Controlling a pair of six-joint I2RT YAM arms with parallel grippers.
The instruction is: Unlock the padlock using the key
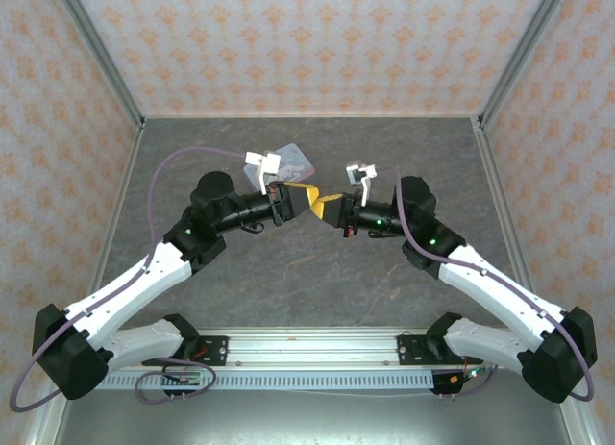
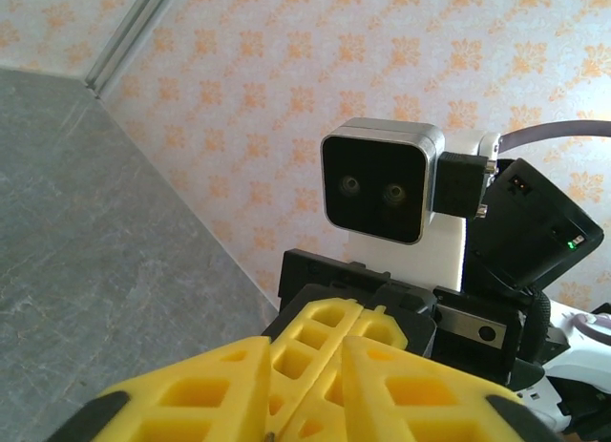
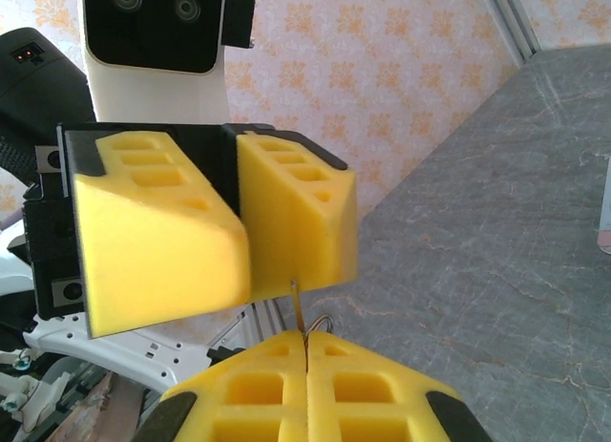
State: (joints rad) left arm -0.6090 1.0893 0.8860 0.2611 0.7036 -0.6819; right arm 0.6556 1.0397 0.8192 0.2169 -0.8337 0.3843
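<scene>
Both grippers meet tip to tip above the middle of the table. My right gripper (image 1: pixel 330 210) (image 3: pixel 305 335) is shut on the key (image 3: pixel 297 304). The key is a thin brassy strip sticking up out of the seam between the pads, and a small wire ring (image 3: pixel 325 321) peeks out beside it. Its tip reaches the underside of my left gripper (image 1: pixel 309 197) (image 3: pixel 246 270), whose yellow fingers stand a little apart. In the left wrist view the right fingers (image 2: pixel 325 337) show beyond my left fingers (image 2: pixel 305 347). The padlock is hidden inside the left grip.
The pastel tin (image 1: pixel 296 160) lies on the grey table (image 1: pixel 317 291) just behind the left wrist. Patterned walls close in the back and both sides. An aluminium rail (image 1: pixel 307 354) with the arm bases runs along the near edge.
</scene>
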